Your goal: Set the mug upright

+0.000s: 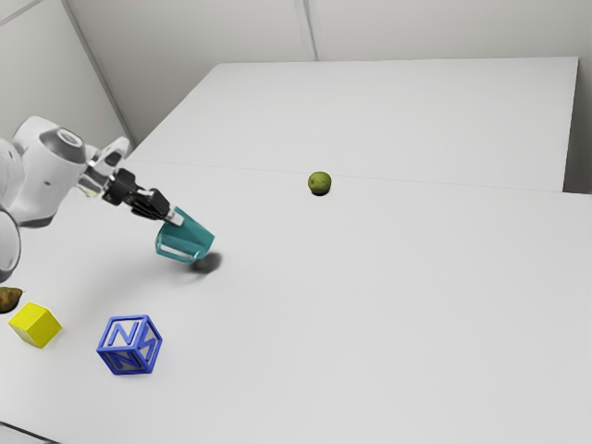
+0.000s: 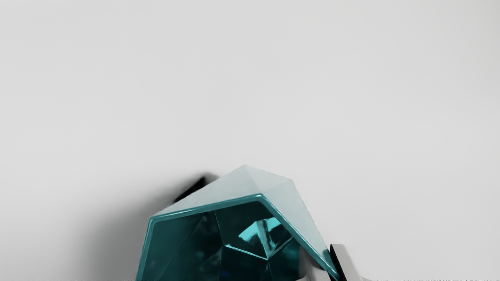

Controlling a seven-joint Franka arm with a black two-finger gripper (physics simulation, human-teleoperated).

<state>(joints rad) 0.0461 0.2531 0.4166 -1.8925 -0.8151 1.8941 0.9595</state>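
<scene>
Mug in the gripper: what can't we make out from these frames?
- Mug's rim, nearest part: cut off by the wrist view's bottom edge.
- Mug's far side: exterior view, hidden behind its own near side.
- Mug touching the table or just clear of it: exterior view, too small to tell.
- Gripper's fingers, upper lengths: cut off by the wrist view's bottom edge.
- Brown fruit: partly cut off by the exterior view's left edge.
</scene>
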